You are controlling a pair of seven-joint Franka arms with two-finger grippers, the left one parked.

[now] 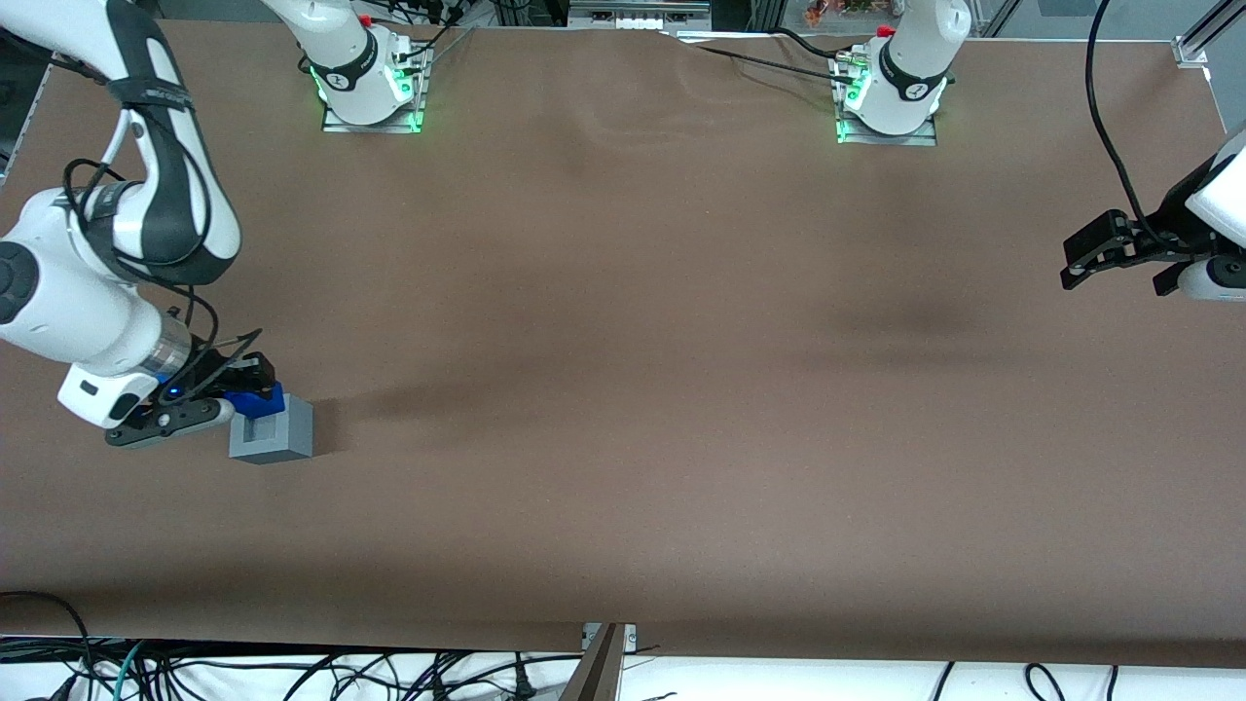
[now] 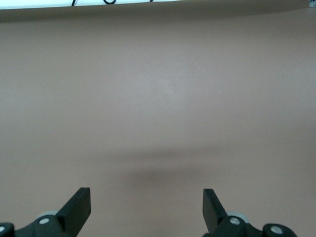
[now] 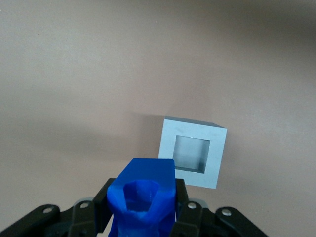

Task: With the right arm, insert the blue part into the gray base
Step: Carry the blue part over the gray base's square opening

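The gray base (image 1: 273,429) is a light-gray cube on the brown table near the working arm's end, its square opening facing up. In the right wrist view the gray base (image 3: 193,151) shows its recessed opening, empty. My right gripper (image 1: 245,387) is shut on the blue part (image 1: 261,400) and holds it well above the base, a little farther from the front camera than the opening. In the right wrist view the blue part (image 3: 143,196) sits clamped between the black fingers (image 3: 184,207), apart from the base.
The brown table (image 1: 623,389) stretches wide toward the parked arm's end. The two arm bases (image 1: 370,83) stand at the table's back edge. Cables hang below the front edge (image 1: 292,672).
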